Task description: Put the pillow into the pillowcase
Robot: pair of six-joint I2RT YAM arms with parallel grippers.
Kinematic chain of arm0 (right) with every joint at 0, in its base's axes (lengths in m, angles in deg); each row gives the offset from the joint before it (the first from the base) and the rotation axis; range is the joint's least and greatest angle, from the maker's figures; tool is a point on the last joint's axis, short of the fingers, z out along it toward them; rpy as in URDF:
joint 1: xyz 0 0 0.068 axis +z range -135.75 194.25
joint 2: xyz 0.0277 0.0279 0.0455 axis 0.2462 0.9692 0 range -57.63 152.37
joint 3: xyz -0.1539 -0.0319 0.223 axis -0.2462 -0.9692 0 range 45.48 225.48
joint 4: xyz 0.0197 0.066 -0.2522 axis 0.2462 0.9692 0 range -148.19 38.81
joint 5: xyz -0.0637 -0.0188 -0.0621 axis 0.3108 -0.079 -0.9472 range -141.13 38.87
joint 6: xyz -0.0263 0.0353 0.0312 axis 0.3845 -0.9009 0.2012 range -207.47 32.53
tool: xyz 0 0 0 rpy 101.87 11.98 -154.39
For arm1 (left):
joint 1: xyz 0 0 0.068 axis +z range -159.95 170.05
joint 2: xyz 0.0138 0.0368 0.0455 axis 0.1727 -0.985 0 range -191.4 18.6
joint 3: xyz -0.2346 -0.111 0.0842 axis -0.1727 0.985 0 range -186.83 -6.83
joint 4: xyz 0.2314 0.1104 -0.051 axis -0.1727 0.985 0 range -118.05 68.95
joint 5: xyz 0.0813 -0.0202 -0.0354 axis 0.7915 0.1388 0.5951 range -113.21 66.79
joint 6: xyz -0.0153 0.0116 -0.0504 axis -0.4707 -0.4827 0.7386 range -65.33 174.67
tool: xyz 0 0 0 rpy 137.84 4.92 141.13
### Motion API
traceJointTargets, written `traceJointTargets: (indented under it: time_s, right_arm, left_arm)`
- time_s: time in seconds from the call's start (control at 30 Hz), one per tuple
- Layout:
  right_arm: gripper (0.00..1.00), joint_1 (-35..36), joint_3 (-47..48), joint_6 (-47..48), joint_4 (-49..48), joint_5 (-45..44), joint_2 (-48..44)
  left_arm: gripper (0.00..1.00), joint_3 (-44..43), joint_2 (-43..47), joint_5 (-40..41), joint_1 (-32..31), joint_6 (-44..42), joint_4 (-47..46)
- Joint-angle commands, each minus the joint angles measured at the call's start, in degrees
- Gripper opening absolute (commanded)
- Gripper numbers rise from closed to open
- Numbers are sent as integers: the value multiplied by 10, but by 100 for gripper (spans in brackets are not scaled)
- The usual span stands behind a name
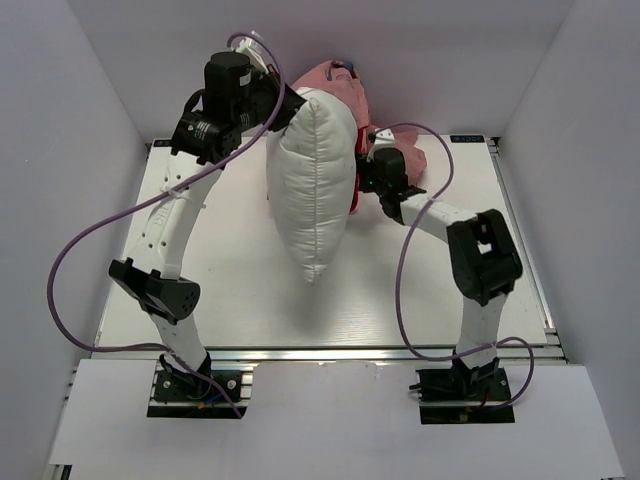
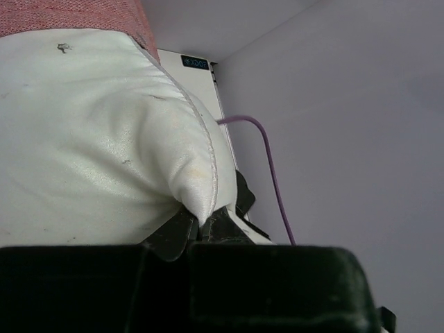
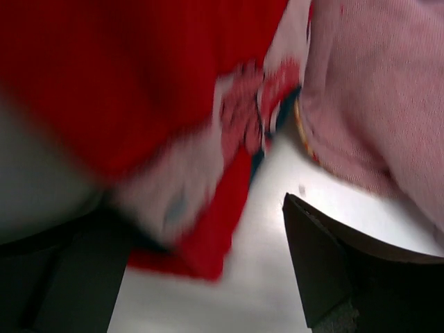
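Observation:
The white pillow (image 1: 312,185) hangs on edge over the middle of the table, lifted by a top corner. My left gripper (image 1: 283,108) is shut on that corner; in the left wrist view its jaws (image 2: 202,225) pinch the pillow's pointed tip (image 2: 198,194). The red-orange pillowcase (image 1: 345,85) with its faded pink reverse is bunched behind and to the right of the pillow. My right gripper (image 1: 372,178) is open beside the pillow's right edge. In the right wrist view the red printed fabric (image 3: 173,104) hangs blurred over the left finger, the right finger (image 3: 326,270) stands apart.
White table (image 1: 230,290) with metal rails at the near edge (image 1: 330,353). Grey walls enclose left, back and right. Purple cables (image 1: 400,270) loop from both arms. The pink reverse of the case shows at the right wrist view's right (image 3: 388,90).

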Motion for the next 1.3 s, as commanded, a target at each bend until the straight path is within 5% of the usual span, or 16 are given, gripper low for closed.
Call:
traceJointTargets:
  time_s: [0.0, 0.37, 0.47, 0.5, 0.6, 0.73, 0.9, 1.13, 1.27]
  right_arm:
    - [88, 0, 98, -36, -27, -44, 62]
    - [53, -13, 119, 41, -148, -130, 126]
    - [8, -25, 107, 39, -148, -69, 108]
    - [0, -32, 80, 43, -154, 6, 92]
    - [0, -39, 32, 35, -136, 204, -25]
    - [0, -12, 57, -19, 22, 394, -198]
    - [0, 57, 152, -97, 76, 391, -279]
    - [0, 58, 554, -282, 222, 401, -107]
    - [0, 60, 620, -358, 187, 366, -85]
  left_arm:
    - [0, -32, 12, -11, 17, 15, -81]
    - [0, -27, 17, -39, 51, 22, -90]
    - [0, -27, 15, -45, 54, 23, -92]
    - [0, -28, 16, -45, 54, 21, -92]
    - [0, -32, 16, -38, 57, 8, -93]
    - [0, -45, 5, -47, 61, -2, -114]
    - [0, -111, -28, -85, 61, 30, -171]
    - [0, -110, 12, -95, 61, 60, -215]
    - [0, -102, 52, -78, 61, 65, -212]
